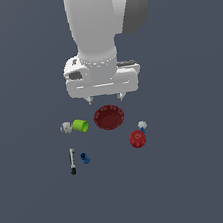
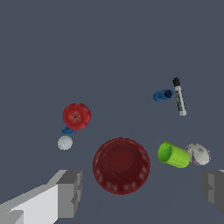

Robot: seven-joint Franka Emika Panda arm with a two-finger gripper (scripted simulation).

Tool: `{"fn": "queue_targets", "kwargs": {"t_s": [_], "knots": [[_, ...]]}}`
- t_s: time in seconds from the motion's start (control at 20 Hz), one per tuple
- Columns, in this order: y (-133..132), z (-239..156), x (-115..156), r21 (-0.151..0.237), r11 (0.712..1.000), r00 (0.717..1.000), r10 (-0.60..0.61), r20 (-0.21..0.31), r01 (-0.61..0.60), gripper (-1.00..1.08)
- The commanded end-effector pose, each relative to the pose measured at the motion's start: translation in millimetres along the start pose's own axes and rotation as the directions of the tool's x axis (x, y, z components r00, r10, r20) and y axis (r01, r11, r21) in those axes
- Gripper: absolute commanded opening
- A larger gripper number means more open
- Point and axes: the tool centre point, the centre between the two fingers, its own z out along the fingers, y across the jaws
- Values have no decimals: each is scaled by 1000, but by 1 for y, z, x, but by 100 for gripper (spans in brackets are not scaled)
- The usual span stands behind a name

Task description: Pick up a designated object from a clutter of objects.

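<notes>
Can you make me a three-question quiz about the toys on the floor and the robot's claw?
1. What lies right beside the thin black-and-white stick?
A. small dark-blue knobby piece
B. dark red ribbed bowl
C. red round apple-like object

2. What colour is the cup lying on its side?
A. yellow
B. lime green
C. purple

3. How is the gripper?
A. shut on the bowl
B. open, holding nothing
C. shut on the stick

Answers: 1 A, the small dark-blue knobby piece sits next to the stick. 2 B, the lime green cup shows it. 3 B, the gripper hangs above the dark red ribbed bowl, fingers apart.
</notes>
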Motion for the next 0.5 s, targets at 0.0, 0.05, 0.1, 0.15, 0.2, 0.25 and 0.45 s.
{"fn": "queue_targets", "kwargs": {"t_s": [0.0, 0.05, 0.1, 0.15, 0.2, 0.25, 0.45], "knots": [[5, 8, 6, 4, 1000, 1000, 31, 0, -31, 100], [7, 11, 10, 6, 999, 999, 47, 0, -47, 100], [9, 16, 13, 7, 998, 998, 64, 0, -64, 100], [12, 20, 17, 9, 996, 997, 83, 0, -83, 100], [15, 25, 21, 11, 995, 995, 104, 0, -104, 100], [19, 31, 25, 14, 992, 992, 125, 0, -125, 100], [36, 59, 43, 21, 973, 974, 228, 0, -228, 100]]}}
